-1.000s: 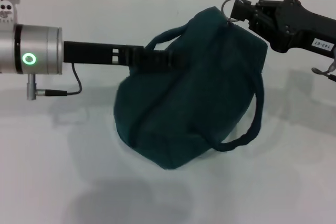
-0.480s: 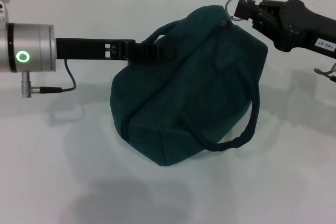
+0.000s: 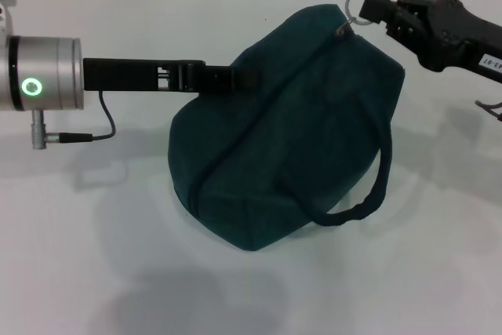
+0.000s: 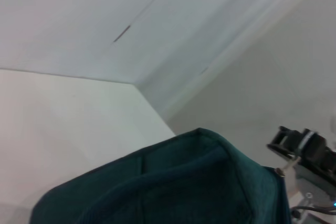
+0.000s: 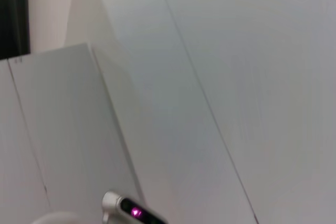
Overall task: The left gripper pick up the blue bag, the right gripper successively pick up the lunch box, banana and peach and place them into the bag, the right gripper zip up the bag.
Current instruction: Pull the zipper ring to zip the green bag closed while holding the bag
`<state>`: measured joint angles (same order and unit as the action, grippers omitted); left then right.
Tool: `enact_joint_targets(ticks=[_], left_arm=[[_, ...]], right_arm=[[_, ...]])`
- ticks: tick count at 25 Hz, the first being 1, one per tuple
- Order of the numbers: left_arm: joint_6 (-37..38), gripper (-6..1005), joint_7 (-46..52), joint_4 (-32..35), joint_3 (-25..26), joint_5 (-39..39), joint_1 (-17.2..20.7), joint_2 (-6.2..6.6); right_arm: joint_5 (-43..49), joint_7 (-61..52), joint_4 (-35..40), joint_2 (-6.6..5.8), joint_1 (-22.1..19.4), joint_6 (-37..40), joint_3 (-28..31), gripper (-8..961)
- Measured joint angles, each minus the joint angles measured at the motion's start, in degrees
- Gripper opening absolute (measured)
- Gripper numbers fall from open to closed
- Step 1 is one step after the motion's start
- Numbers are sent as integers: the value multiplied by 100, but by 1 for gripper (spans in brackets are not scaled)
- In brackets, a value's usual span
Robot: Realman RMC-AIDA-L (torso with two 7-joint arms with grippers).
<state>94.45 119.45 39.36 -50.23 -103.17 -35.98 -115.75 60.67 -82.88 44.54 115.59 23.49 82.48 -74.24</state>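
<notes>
The right gripper [image 3: 372, 7], a black two-fingered claw on a black arm with a small white label, has its fingertips pinched on the metal ring pull [image 3: 355, 7] of the zipper at the far right corner of the dark teal-blue fabric lunch bag [image 3: 290, 127]. Over the last second the ring has been drawn up and out to the right, the corner of the bag has risen with it, and the seam along the top now reads as a closed line, so I would judge the zipping to be at or very near its end. Across from it the left gripper [image 3: 239, 78], a black claw on a black arm with a silver cuff, has drawn slightly back to the left while staying level; its tips are at the bag's far-left shoulder where a loop handle should be, but whether they are clamped on fabric I cannot tell, since dark claw and dark cloth run together. The bag sits on the white tabletop [image 3: 94, 241], bulging, its other loop handle [image 3: 367, 194] drooping toward the front right. The lunch box, banana and peach are nowhere in sight; presumably inside, though nothing shows it. The left wrist view catches only the bag's top and the far claw; the right wrist view shows blank pale surfaces.
</notes>
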Motion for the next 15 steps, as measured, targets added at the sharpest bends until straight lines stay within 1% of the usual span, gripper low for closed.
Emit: enact_joint_targets(ticks=[4,15], left_arm=[[82,148,-14,18,2,68,38,-3],[259,60,-48,5,5,149,66,-35]], right_arm=[[-77,3,-158,-3,20,54,101,26],[-221,3,-464,-9,29,94,203,26]])
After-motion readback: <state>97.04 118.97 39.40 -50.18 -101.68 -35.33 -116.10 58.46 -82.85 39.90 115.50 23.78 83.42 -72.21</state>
